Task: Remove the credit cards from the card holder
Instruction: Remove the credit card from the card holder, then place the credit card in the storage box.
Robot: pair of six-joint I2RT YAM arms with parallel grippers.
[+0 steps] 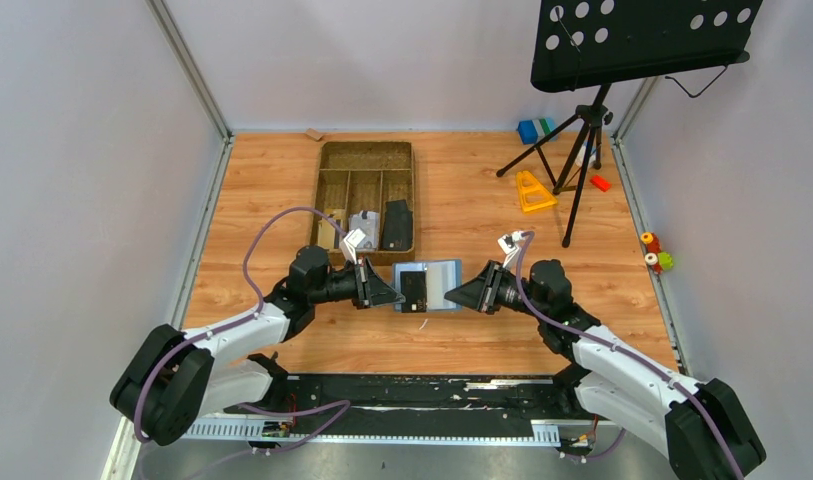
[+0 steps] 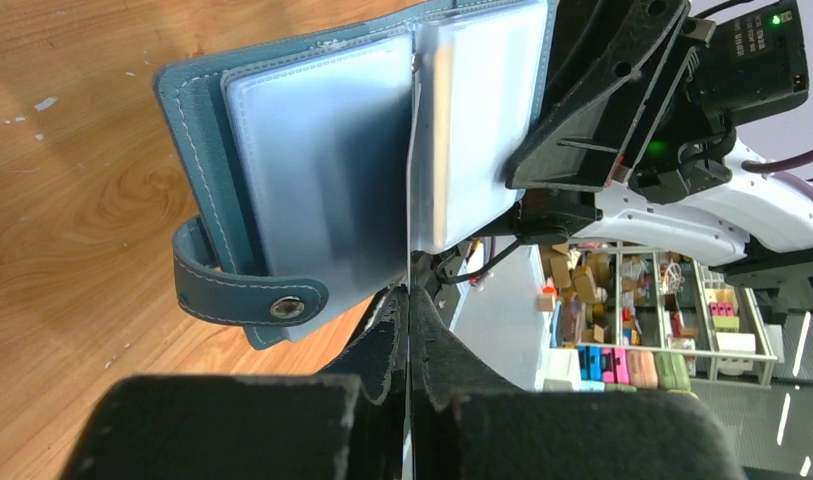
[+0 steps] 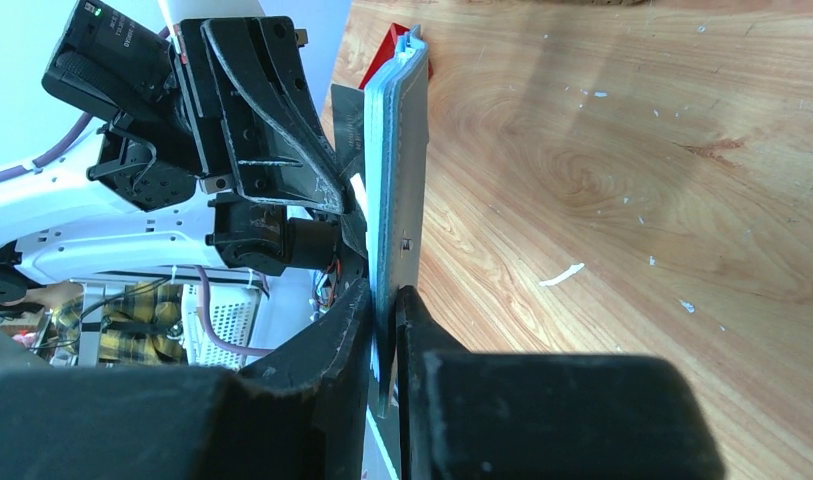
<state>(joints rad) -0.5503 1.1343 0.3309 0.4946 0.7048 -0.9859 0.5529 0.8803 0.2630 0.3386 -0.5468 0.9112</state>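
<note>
The slate-blue card holder (image 1: 442, 285) is held open and off the table between my two grippers. In the left wrist view its pale pockets (image 2: 322, 160) and snap strap (image 2: 247, 295) face me. My left gripper (image 2: 410, 296) is shut on a thin dark credit card (image 1: 414, 288), seen edge-on (image 2: 410, 180), which stands at the holder's fold. My right gripper (image 3: 384, 300) is shut on the holder's opposite edge (image 3: 397, 170). In the top view the left gripper (image 1: 396, 294) and right gripper (image 1: 450, 296) face each other. The dark card also shows in the right wrist view (image 3: 347, 125).
A brown divided tray (image 1: 367, 150) sits just behind the holder, with a tan card (image 1: 329, 232), a grey card (image 1: 364, 225) and a dark one (image 1: 397, 225) in it. A music-stand tripod (image 1: 582, 150), yellow triangle (image 1: 532, 190) and blue-and-green block (image 1: 535, 130) stand at the back right.
</note>
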